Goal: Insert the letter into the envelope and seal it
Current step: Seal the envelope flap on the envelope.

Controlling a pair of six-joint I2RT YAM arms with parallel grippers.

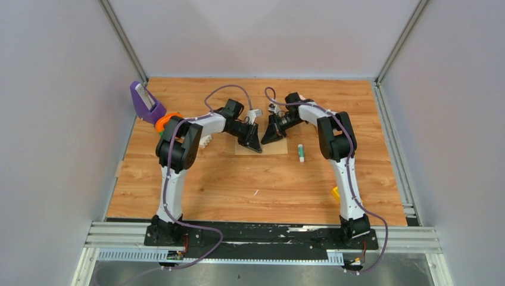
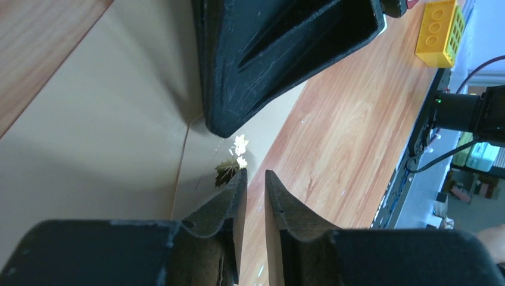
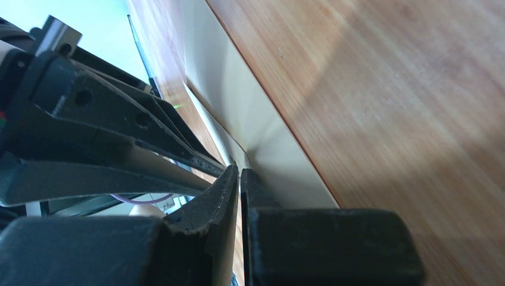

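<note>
Nothing readable anywhere here, no brand or label I can make out; the only marking is a small dark leaf-and-flower print [image 2: 228, 171] on the paper in the left wrist view. The tan kraft paper envelope [image 1: 277, 148] lies flat on the wood-grain bench [image 1: 238, 190], dead centre of the top view. Its long axis runs left to right across the frame, and which way the flap points I can't tell since both arms cover it. The left gripper [image 2: 255, 177] is down at the envelope's edge with its jaws released to a narrow slit. Bare bench shows through the gap, and one tip sits right by the leaf print. The right gripper [image 3: 239, 173] comes in from the right of the top view, jaws clenched shut with the tips down on the envelope; whether any paper is pinched in there I can't tell. A white glue stick with a green band [image 1: 301, 153] lies just right of the envelope, long axis running up and down the frame. A yellow studded plastic block [image 2: 440, 33] sits in the upper right of the left wrist view.
</note>
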